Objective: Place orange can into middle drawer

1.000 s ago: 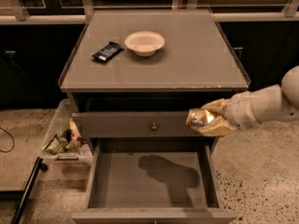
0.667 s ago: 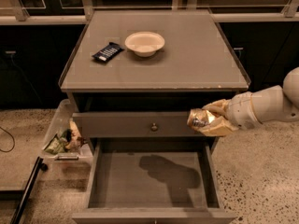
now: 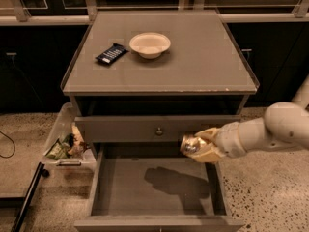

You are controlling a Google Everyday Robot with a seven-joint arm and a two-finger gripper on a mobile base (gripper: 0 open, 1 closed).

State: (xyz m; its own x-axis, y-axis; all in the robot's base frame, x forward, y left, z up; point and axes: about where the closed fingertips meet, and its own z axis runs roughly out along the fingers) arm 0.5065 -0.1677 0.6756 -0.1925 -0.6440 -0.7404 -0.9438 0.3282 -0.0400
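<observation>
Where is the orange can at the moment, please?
In the camera view, the can is in the gripper, right of centre, above the back right corner of the open drawer and just right of the knob.

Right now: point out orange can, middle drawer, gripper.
orange can (image 3: 189,144), camera view, shiny side.
middle drawer (image 3: 120,187), camera view, bare floor left of shadow.
gripper (image 3: 199,146), camera view, between fingertips, over drawer's right rear.
</observation>
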